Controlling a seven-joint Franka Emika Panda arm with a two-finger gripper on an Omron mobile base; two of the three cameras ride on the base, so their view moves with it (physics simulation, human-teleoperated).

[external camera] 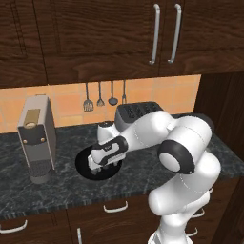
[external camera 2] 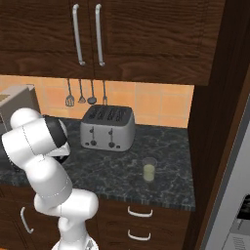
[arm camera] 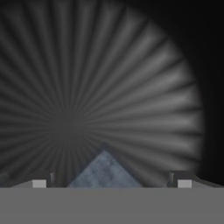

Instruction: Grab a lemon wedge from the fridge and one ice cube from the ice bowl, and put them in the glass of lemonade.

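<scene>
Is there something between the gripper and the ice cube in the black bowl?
Nothing visible. In the hand view the ice cube lies on the ribbed floor of the bowl, in the open gap of the gripper; its tips stand apart on either side.

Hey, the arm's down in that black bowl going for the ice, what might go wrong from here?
1. The tool stands wide around the pale grey ice cube, whose corner faces up; closing may squirt it aside.
2. The wide, shallow black ice bowl could slide under the hand.
3. The silver four-slot toaster stands between bowl and lemonade glass.
</scene>
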